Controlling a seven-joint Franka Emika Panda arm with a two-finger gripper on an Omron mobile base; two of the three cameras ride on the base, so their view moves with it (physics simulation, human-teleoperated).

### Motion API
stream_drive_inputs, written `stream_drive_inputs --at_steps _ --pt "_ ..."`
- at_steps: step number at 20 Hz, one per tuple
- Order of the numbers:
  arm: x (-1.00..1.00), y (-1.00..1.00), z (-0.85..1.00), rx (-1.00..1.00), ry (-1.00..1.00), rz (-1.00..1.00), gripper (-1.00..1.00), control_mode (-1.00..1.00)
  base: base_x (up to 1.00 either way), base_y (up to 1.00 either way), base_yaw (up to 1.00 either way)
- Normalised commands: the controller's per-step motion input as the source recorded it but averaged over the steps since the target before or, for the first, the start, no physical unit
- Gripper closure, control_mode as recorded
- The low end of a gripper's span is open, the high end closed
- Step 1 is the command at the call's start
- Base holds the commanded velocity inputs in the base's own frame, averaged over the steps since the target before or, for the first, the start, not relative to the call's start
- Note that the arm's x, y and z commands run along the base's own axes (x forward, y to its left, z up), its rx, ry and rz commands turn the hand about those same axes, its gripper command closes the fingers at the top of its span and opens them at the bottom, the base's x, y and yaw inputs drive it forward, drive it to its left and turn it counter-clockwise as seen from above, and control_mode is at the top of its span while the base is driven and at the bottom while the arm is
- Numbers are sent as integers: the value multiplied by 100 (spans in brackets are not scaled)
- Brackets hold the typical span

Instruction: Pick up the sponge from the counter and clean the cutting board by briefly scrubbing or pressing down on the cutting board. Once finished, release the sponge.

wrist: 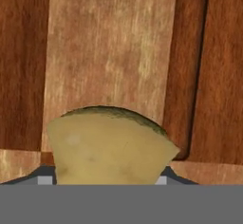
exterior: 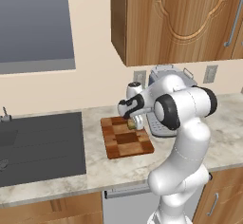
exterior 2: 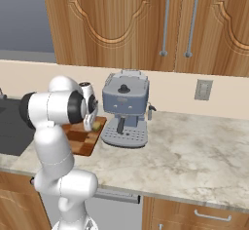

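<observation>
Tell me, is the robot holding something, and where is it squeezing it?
Yes. The gripper holds the sponge by its two opposite sides, just above the cutting board. The sponge hides the fingertips themselves in the hand view.

Carved wooden wall cabinets [exterior 2: 146, 24] hang on a cream wall [exterior: 95, 71] bearing outlets [exterior 2: 203, 89].

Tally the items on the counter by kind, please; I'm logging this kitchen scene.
Tan-yellow spongy block, in the hand: 1
Checkered wooden cutting board: 1
Grey-blue coffee machine: 1
Total: 3
</observation>
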Motion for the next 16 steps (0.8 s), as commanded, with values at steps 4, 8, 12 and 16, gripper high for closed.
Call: stream_drive_inputs --at_steps 4,8,12,16 --pt "40 6 0 0 0 0 100 -100 0 0 0" --pt "41 3 0 0 0 0 100 -100 0 0 0" --pt "36 8 0 0 0 0 100 -100 0 0 0" --pt "11 26 0 0 0 0 100 -100 0 0 0"
